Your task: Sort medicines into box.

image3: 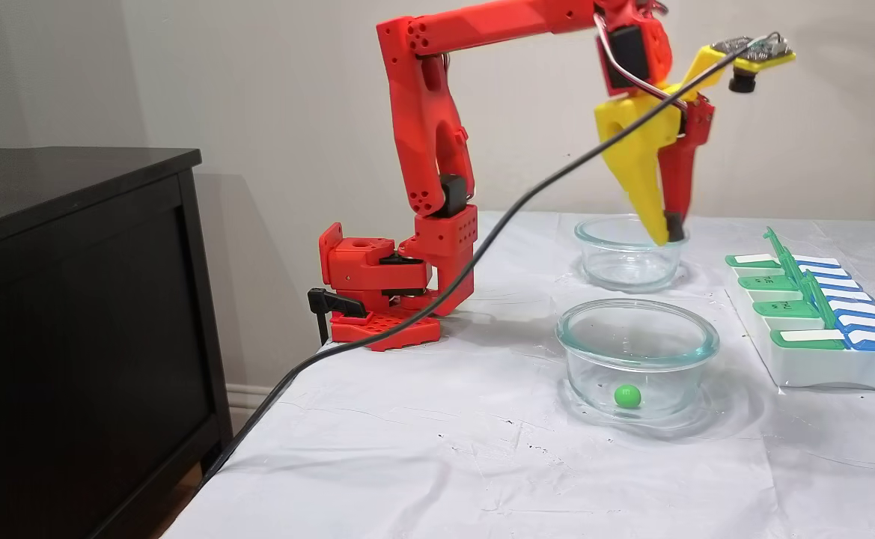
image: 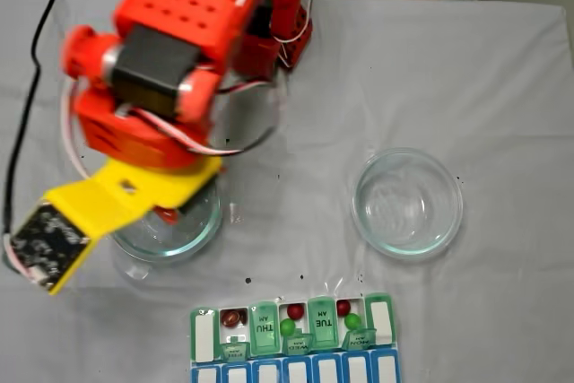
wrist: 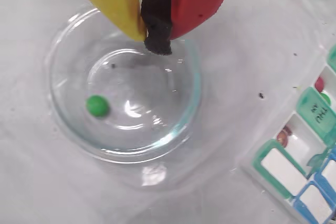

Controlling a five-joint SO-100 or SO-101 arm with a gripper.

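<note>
Pincer (wrist: 156, 30) closed, holding nothing, hanging above glass dish (wrist: 68, 124), green ball (wrist: 97, 105) inside

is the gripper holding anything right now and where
Nothing. The yellow-and-red gripper is shut, black pads together, empty, above the clear glass dish; the green ball lies loose inside.

One fixed camera is looking straight down on the glass dish (image: 166, 226); another is viewing it (image3: 635, 355) level from the table's side, farther back. The wrist camera is hovering close above this dish (wrist: 123, 85).
</note>
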